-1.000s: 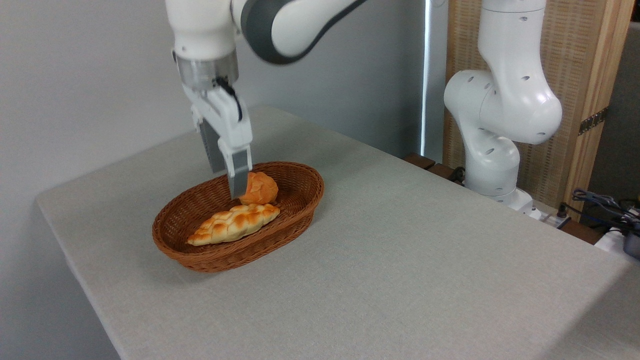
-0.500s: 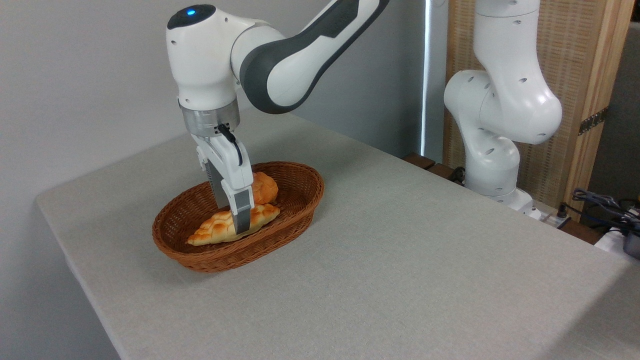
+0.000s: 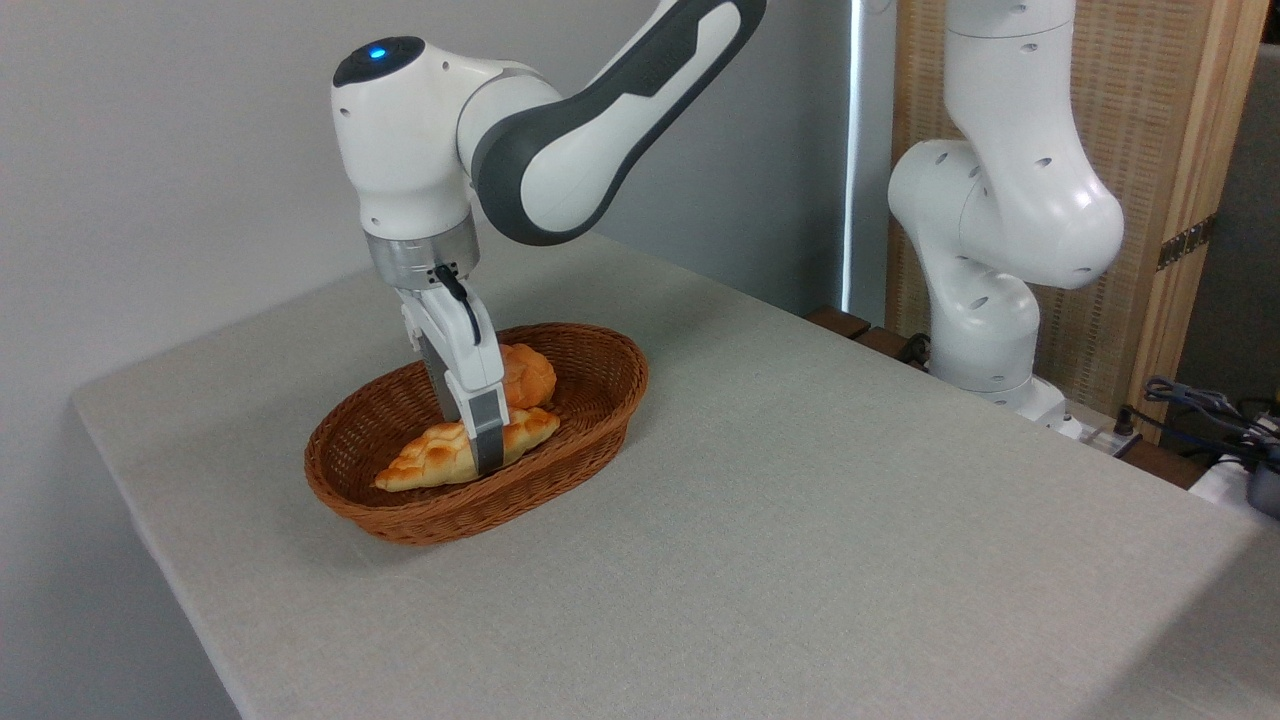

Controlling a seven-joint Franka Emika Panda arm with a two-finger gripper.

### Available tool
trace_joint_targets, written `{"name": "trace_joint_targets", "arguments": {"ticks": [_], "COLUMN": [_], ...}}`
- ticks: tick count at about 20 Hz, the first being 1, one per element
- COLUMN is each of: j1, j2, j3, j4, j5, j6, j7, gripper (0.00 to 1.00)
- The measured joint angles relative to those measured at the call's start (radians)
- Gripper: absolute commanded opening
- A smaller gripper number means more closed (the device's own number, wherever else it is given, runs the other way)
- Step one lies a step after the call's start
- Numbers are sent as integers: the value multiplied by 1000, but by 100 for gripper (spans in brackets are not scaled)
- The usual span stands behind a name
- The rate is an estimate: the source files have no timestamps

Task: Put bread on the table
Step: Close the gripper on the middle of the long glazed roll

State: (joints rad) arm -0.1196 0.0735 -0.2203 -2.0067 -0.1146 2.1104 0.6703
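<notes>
My white two-finger gripper [image 3: 478, 452] points straight down into the oval brown wicker basket [image 3: 590, 420], which sits on the light grey-beige fabric-textured table [image 3: 800, 520] toward its left end. The near grey finger [image 3: 487, 438] crosses in front of the long braided loaf with a golden-orange crust and pale cream edges [image 3: 430, 458], right at its middle; the far finger is hidden behind it. The fingers straddle the loaf, but from this angle I cannot tell whether they have closed on it or exactly how wide the gap is. The loaf lies flat on the basket floor along the near wall, one tapered end toward the left, the other toward the basket's right side. Behind my finger a round orange bun [image 3: 527, 375] sits deeper in the basket, just beside the loaf's right end. My white-and-grey arm [image 3: 560, 140] arches in from the upper right, blue light lit on the wrist joint. A wooden screen with woven panels [image 3: 1170, 150] stands at the right, behind a second white arm.
</notes>
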Motion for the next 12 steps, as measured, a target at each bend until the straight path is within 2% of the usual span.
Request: {"name": "trace_joint_targets", "arguments": {"ticks": [1, 2, 12], "j1": [0, 0, -1], "j2": [0, 0, 3], "j3": [0, 0, -2], "j4": [0, 0, 0], "j5": [7, 22, 37], "j6": [0, 0, 0], "j7": [1, 2, 8], "gripper": [53, 51, 50]}}
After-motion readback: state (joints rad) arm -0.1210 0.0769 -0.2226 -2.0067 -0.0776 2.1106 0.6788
